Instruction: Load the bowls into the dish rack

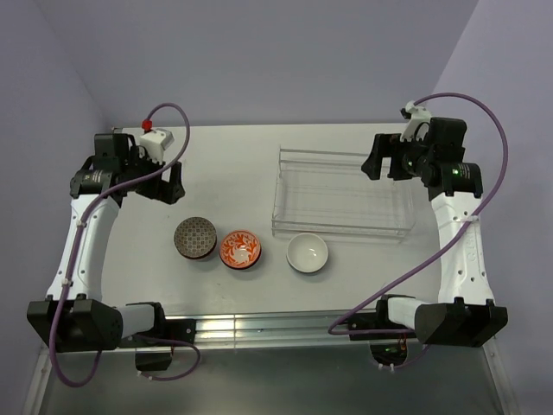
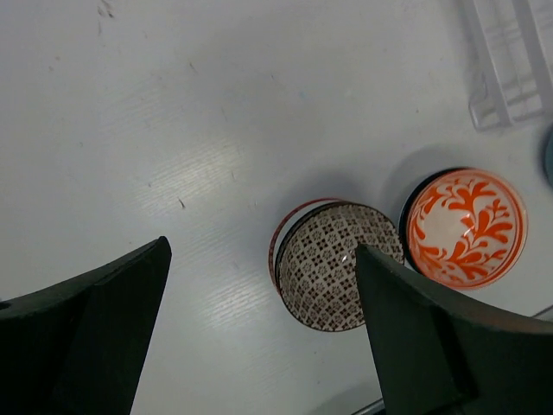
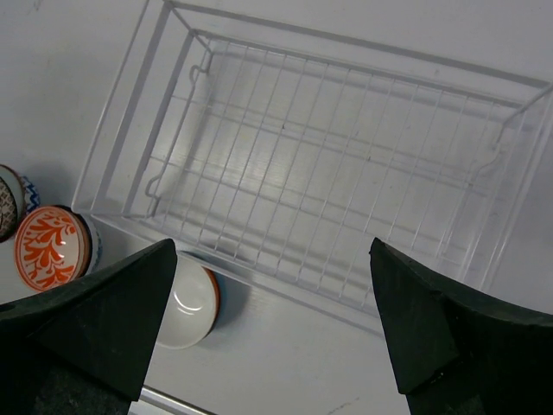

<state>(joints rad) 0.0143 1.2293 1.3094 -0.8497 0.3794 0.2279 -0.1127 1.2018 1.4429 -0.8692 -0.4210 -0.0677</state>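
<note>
On table (image 1: 233, 164), dish rack (image 1: 346, 194), lengthwise left-right

Two arms, left arm (image 1: 82, 238) and right arm (image 1: 462, 246), both with white link shells, chunky black bases (image 1: 73, 322) and black joint housings at the wrists. A purple cable (image 1: 168, 105) runs from each wrist to the base; the left wrist has a small red cap (image 1: 148, 124) on a white mount, the right wrist a tiny green light (image 1: 455, 170). The left gripper (image 2: 262, 248) and right gripper (image 3: 272, 245) have matte black, broad wedge fingers (image 2: 86, 346).
</note>
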